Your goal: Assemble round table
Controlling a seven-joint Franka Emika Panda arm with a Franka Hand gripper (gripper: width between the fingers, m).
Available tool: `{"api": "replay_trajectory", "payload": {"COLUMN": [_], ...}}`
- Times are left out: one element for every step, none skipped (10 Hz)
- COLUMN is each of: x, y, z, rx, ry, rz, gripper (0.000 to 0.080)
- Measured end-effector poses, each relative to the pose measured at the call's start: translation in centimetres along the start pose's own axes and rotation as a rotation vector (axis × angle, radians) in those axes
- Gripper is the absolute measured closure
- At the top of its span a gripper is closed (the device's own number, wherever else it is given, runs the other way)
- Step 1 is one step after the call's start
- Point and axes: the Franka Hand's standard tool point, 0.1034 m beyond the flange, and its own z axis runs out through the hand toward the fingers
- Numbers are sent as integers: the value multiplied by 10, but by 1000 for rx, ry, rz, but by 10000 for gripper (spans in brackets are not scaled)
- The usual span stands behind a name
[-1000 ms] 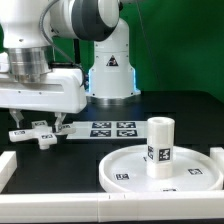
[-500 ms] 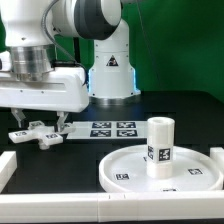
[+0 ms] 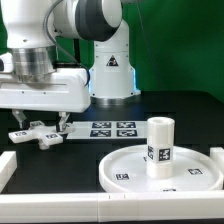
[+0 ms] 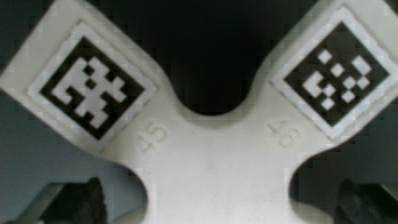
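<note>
The small cross-shaped piece [image 3: 33, 133] lies on the black table at the exterior view's left. My gripper [image 3: 50, 128] is down over it, one finger on each side. In the wrist view the piece [image 4: 214, 140] fills the picture with two tagged arms spreading away. My gripper [image 4: 217, 205] is open, its dark fingers [image 4: 68, 203] standing off the piece's waist with a gap on both sides. The large rimmed round disc [image 3: 115, 165] lies at the exterior view's right. The thick short cylinder [image 3: 160, 147] stands upright on it.
The marker board [image 3: 112, 129] lies flat between the cross piece and the disc. White border rails run along the front [image 3: 100, 212], the left [image 3: 5, 165] and the right [image 3: 216, 160]. The arm's base [image 3: 110, 70] stands behind.
</note>
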Motion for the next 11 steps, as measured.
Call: {"api": "replay_trajectory", "payload": {"x": [0, -1, -1, -2, -2, -3, -3, -3, -2, 0, -1], "y": [0, 0, 0, 0, 0, 0, 0, -1, -2, -2, -1], "z": [1, 2, 2, 3, 5, 6, 6, 7, 9, 9, 9], "rx": [0, -1, -1, -2, -3, -4, -4, -3, -2, -2, -2], "ry": [-1, -3, -5, -6, -8, -10, -11, -19, -30, -27, -28], "rz": [-7, -7, -8, -9, -9, -9, -9, -11, -19, -20, -18], "gripper": [151, 151, 151, 151, 151, 151, 151, 151, 261, 359, 358]}}
